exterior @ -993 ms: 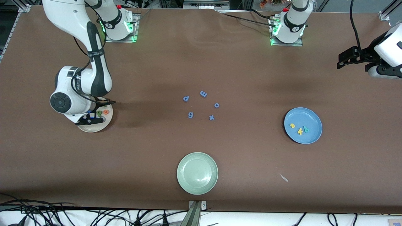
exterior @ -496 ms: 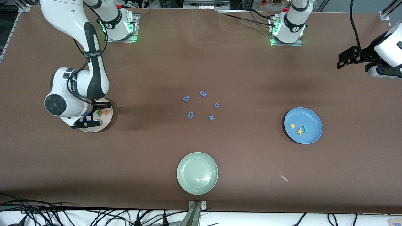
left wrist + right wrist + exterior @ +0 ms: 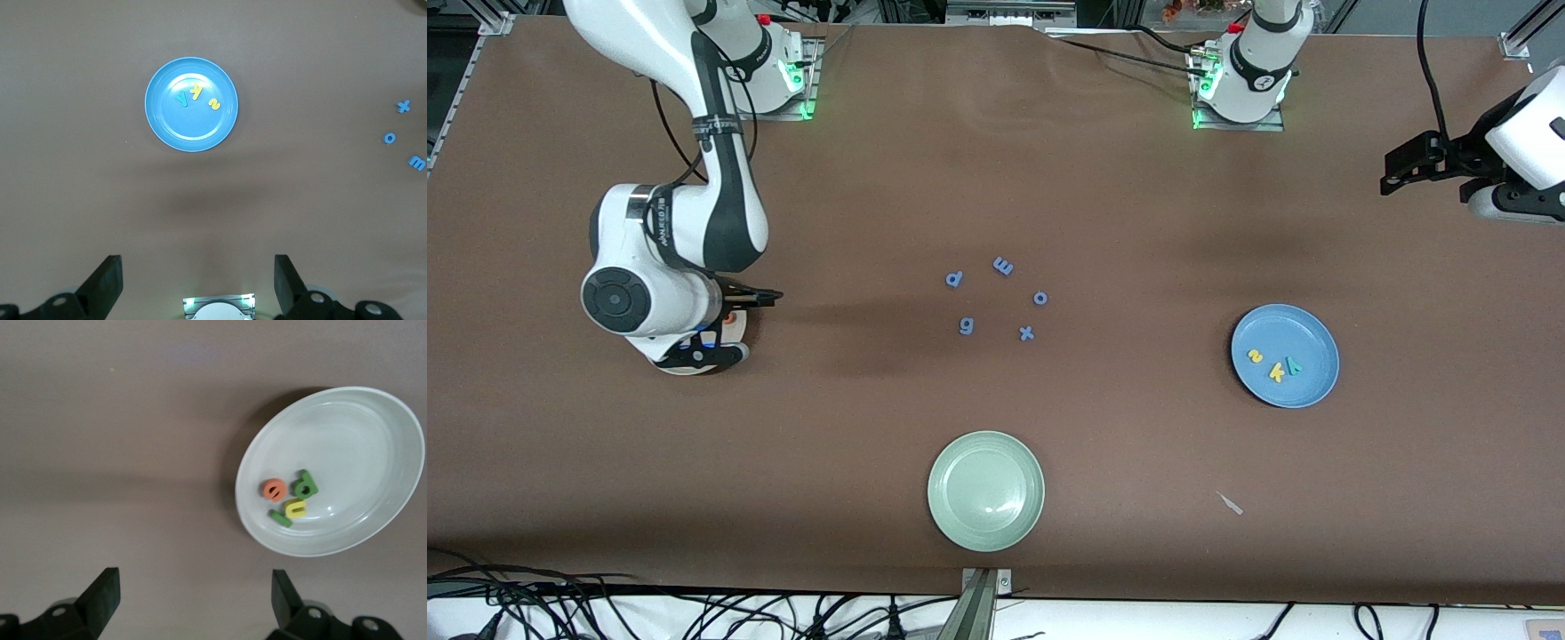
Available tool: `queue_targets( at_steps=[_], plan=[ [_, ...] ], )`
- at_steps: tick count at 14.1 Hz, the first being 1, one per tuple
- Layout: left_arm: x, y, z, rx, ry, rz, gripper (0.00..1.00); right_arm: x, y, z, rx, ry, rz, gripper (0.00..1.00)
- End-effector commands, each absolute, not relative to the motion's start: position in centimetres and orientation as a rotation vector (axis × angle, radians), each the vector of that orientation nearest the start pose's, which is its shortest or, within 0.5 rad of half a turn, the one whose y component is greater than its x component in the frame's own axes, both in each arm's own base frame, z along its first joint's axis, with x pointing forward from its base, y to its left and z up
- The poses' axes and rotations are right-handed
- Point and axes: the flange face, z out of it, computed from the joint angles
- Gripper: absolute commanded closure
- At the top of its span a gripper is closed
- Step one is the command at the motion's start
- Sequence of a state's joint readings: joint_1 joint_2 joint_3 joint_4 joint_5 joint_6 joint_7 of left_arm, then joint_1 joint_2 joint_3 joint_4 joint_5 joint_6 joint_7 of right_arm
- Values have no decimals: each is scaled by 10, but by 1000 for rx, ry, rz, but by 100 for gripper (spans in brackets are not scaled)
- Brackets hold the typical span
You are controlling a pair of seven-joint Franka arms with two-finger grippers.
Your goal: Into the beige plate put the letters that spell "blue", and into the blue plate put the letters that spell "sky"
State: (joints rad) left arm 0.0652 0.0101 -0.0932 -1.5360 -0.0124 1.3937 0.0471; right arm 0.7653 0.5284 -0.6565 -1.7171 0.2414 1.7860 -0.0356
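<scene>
Beige plate (image 3: 347,413) glossy, smooth; blue plate (image 3: 160,123) glossy; table (image 3: 1138,204) matt brown.

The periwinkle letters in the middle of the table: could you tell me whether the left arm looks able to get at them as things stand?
Probably yes. The left tool hangs open and empty at its own end of the table, and only bare table lies between it and the periwinkle letters. The right tool is over by the beige plate.

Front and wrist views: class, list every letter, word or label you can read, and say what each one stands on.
"s", "k", "y": foam letters in the blue plate.
"e", "b", "l", "u": foam letters in the beige plate.
"p", "m", "o", "g", "x": periwinkle letters on the table.
Lettering on the right arm's band: too small to read.
</scene>
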Motion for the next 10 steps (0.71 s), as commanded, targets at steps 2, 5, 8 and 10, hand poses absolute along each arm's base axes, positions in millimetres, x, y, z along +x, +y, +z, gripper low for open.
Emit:
queue_targets(
  at_steps=[2,5,8,10],
  plan=[
    [541,-17,627,-3132,118,233,0,606,141,320,-3193,-79,550,0],
    [541,-17,627,-3132,118,233,0,603,144,353,-3116,-150,490,0],
    [541,-17,627,-3132,118,233,0,596,147,393,-3098,-243,409,0],
    [541,-17,627,-3131,117,233,0,593,127,425,-3050,-223,339,0]
  ],
)
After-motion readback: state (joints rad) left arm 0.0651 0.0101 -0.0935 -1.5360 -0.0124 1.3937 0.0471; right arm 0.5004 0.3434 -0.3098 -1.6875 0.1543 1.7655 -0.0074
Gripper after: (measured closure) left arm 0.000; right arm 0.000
